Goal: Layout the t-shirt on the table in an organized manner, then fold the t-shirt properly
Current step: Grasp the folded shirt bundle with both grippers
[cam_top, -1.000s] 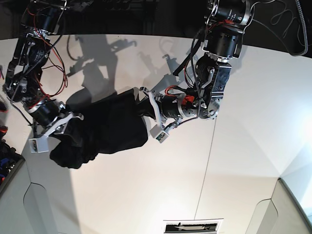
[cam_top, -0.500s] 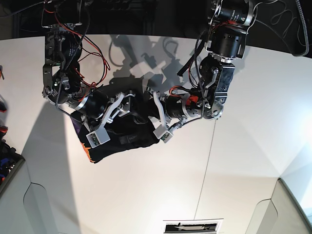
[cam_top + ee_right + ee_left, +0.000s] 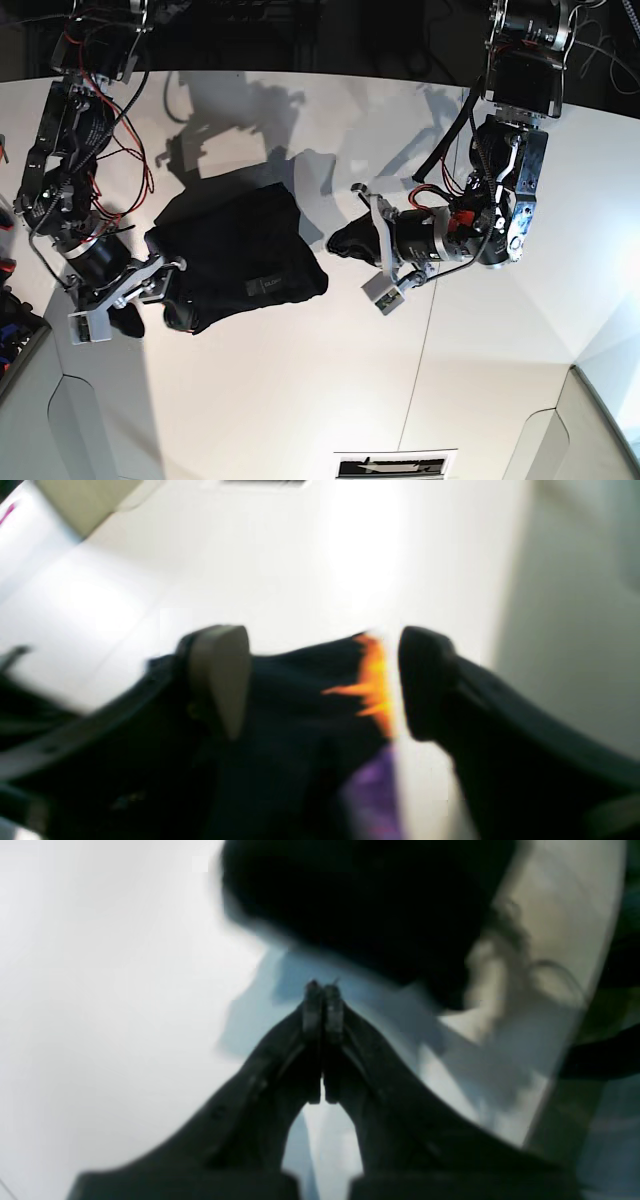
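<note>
**Arms part, leaving the shirt in a dark heap**

Nearest to the onlooker, the white table (image 3: 300, 400) lies bare, crossed by one thin dark seam line (image 3: 425, 350).

Just beyond, on the robot's right side, the right gripper (image 3: 320, 680) hangs well above the corner of the t-shirt (image 3: 240, 250). Its fingers are spread wide and grip nothing. Black cloth lies under and between them, with a streak of orange print (image 3: 375, 680) and a purple patch (image 3: 372, 790) at the cloth's edge. Half a second ago this gripper was over the middle of the shirt, close to the other one. It has since swung out to the shirt's edge.

The t-shirt rests on the table as a roughly square, rumpled black bundle, plain side mostly up. It is more spread than a second ago, but no sleeves or neckline can be made out.

Further across, the left gripper (image 3: 322, 995) has pulled off the shirt toward the robot's left. Its fingertips are pressed together, with no cloth visible between them. The small dark shape (image 3: 348, 240) there is the gripper's own closed fingers.

Judging from this, both arms have let go, and laying the shirt out flat appears unfinished. Folding has not begun.
</note>
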Tool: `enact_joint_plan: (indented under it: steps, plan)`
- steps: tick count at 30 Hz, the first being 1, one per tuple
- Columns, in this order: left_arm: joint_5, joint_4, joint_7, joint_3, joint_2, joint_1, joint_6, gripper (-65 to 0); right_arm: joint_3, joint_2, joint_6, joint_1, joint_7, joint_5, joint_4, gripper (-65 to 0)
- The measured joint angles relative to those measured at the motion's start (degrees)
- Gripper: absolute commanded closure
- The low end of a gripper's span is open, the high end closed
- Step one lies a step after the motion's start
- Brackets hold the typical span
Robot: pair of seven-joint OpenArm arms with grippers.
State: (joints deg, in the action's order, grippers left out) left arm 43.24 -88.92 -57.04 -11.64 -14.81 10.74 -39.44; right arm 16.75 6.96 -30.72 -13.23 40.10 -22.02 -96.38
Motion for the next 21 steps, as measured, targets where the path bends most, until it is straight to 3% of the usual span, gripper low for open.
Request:
enact_joint_plan:
  steps: [2,6,14,17,21]
  plan:
    - [-0.11,-1.99,-0.13,-1.16,0.07,-0.63,-0.11,0.0,0.00,1.29,1.64,-1.77,-0.04,1.95,2.64,-0.1]
    - [-0.11,-4.57,0.28,-1.75,1.95,-0.42,-0.20,0.0,0.00,3.23,1.60,-4.31,-2.86,2.23,10.08,0.0]
    - [0.09,-4.22,2.25,-1.95,7.02,-0.22,-0.17,0.0,-0.66,3.34,1.07,-9.97,-9.84,3.72,29.64,0.0]
    - [-3.80,-0.17,4.76,-3.28,9.75,-0.22,-0.11,0.0,-3.32,3.34,0.04,-11.52,-10.05,3.69,34.27,0.0]
    - [-4.42,5.88,4.79,-4.81,13.09,-0.37,-0.22,0.0,-8.57,3.41,0.00,-12.17,-10.38,3.65,34.99,0.0]
